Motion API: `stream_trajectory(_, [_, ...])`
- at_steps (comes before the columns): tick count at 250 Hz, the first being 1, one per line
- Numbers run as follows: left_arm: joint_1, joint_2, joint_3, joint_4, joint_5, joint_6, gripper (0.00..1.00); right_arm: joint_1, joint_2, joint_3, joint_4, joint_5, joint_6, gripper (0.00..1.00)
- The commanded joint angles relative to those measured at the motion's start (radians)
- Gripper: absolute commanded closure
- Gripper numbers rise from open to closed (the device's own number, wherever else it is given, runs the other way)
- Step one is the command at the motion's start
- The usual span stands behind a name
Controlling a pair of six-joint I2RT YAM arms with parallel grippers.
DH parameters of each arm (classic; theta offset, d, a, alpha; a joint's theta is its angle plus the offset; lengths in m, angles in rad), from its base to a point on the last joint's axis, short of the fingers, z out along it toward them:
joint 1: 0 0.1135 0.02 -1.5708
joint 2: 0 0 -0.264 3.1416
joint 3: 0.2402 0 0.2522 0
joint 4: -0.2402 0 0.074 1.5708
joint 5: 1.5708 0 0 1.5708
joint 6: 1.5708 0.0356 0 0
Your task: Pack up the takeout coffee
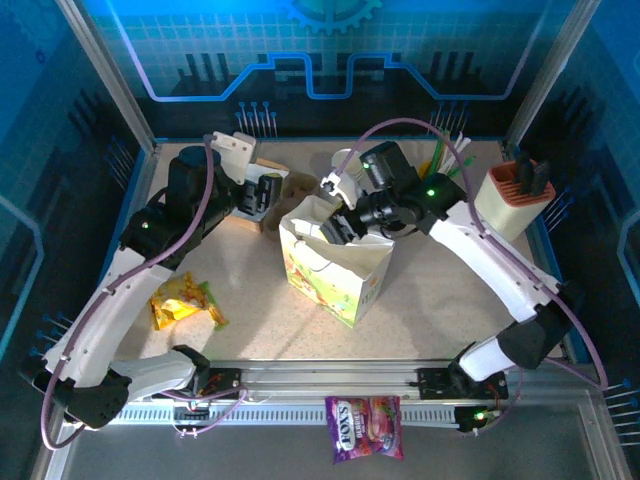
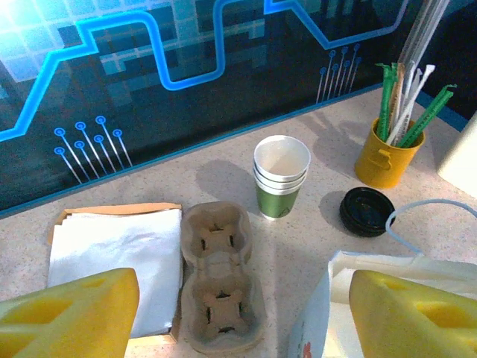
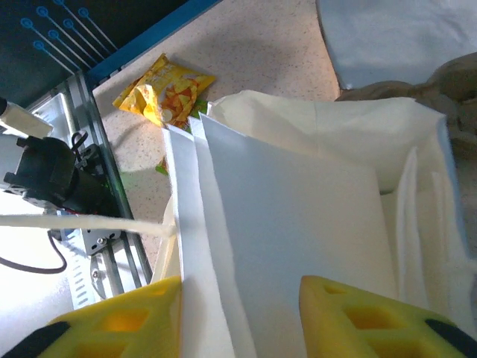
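Observation:
A nested stack of paper cups, white above and green below, stands open-topped on the table with no lid on it. A stack of black lids lies to its right. A brown two-hole cup carrier lies in front of the cups. My left gripper hovers open above the carrier, holding nothing. The white flower-printed bag stands open mid-table. My right gripper is open at the bag's mouth, its fingers on either side of a white paper wall.
White napkins lie left of the carrier. A yellow cup of straws stands at the back right, with a white and orange holder beside it. A yellow snack packet lies front left. A candy bag lies past the front rail.

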Motion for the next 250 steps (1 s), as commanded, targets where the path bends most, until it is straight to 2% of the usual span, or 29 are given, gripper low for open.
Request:
stream_trajectory(1, [0.006,0.009,0.0,-0.018,0.051,-0.02,0.25,-0.008,-0.036,0.009,-0.08,0.038,-0.056,0.52])
stream_trajectory(100, [0.006,0.019,0.004,-0.037,0.056,-0.01,0.24,0.015,-0.085,-0.079,-0.09,0.056,-0.092,0.5])
stream_trajectory(113, [0.006,0.02,0.003,-0.038,0.056,-0.009,0.24,0.018,-0.087,-0.095,-0.081,0.059,-0.088,0.54])
stream_trajectory(140, [0.006,0.021,0.001,-0.034,0.06,-0.013,0.25,0.02,-0.085,-0.116,-0.056,0.081,-0.073,0.74])
stream_trajectory(169, [0.006,0.023,-0.001,-0.032,0.066,-0.017,0.25,0.027,-0.074,-0.13,-0.034,0.118,-0.07,0.87])
stream_trajectory(199, [0.006,0.021,-0.002,-0.034,0.067,-0.017,0.25,0.043,-0.053,-0.133,-0.02,0.161,-0.074,0.94])
stream_trajectory(250, [0.006,0.019,-0.001,-0.031,0.068,-0.018,0.24,0.078,-0.009,-0.127,-0.002,0.224,-0.062,0.98])
